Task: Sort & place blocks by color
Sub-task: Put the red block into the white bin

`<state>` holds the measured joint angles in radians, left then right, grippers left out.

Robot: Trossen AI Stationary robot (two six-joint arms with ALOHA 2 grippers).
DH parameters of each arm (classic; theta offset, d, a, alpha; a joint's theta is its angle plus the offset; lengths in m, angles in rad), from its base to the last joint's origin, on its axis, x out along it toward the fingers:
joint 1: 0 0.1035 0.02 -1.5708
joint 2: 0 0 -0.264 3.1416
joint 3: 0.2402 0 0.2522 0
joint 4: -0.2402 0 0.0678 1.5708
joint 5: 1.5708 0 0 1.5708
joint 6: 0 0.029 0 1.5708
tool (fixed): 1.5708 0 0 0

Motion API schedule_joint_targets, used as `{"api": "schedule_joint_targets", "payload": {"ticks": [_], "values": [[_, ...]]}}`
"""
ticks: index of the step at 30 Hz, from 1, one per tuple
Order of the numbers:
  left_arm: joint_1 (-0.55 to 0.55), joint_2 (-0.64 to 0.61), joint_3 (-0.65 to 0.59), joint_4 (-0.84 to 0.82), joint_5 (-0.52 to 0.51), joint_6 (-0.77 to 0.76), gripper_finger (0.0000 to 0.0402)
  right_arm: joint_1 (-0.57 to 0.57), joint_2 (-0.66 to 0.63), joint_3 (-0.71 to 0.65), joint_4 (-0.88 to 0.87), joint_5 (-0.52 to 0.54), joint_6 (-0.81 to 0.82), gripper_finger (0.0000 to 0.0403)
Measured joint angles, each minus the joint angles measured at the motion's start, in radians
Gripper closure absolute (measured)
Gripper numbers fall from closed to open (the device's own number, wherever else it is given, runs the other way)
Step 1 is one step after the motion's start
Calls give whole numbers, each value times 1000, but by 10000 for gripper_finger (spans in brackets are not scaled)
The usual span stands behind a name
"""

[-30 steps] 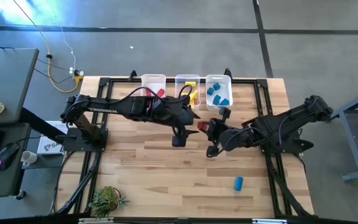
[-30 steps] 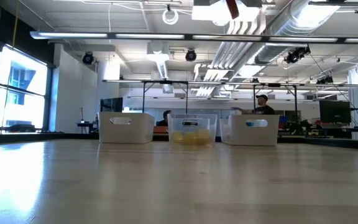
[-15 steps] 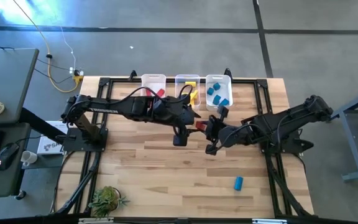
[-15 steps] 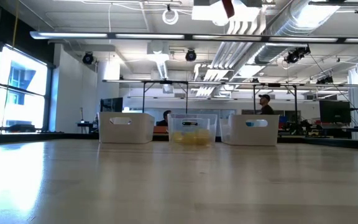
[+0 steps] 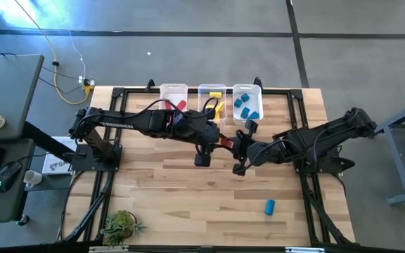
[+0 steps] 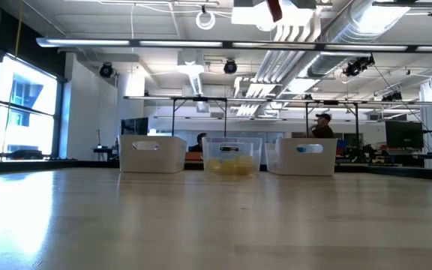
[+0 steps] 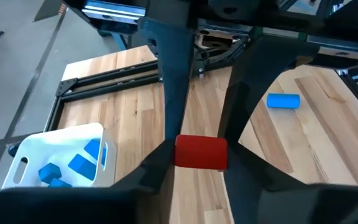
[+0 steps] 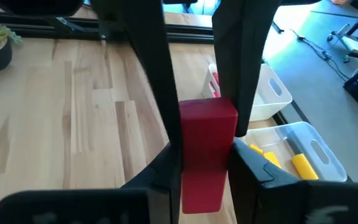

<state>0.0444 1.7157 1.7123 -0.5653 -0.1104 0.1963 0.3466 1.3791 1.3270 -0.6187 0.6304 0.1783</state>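
Two grippers are met above the middle of the wooden table (image 5: 188, 190). One red rectangular block (image 8: 207, 152) is pinched by both: the right gripper (image 8: 205, 134) is clamped on its sides, and the left gripper (image 7: 199, 146) is closed on its end. Its long side is lined up with the right gripper's fingers. Little writing can be read. One blue cylinder block (image 5: 269, 206) is lain near the table's front. Three plastic bins (image 5: 211, 90) are lined up at the back.

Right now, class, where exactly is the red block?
In the high view the red block is above the table's middle, between the left gripper and right gripper, just in front of the yellow bin. Both wrist views show it between their fingers.
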Motion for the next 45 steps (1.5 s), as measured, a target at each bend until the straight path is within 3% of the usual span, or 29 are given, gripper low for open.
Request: {"api": "schedule_joint_targets", "payload": {"ticks": [2,11,16,27,37,41,45], "values": [[0,0,0,0,1,23,326,0,0,0,-1,1,0,331],[0,-1,2,-22,-30,32,326,-1,0,0,0,18,5,271],[6,1,0,-150,-171,42,326,1,0,1,4,43,5,251],[140,0,0,-445,-299,3,326,0,0,1,-3,47,4,234],[401,0,-10,-543,-226,-28,325,0,0,1,-5,33,4,233],[502,0,-56,-540,-139,-34,325,0,0,1,-6,-6,28,233],[579,14,-120,-534,-116,-60,325,0,0,1,-37,-44,89,233]]}}
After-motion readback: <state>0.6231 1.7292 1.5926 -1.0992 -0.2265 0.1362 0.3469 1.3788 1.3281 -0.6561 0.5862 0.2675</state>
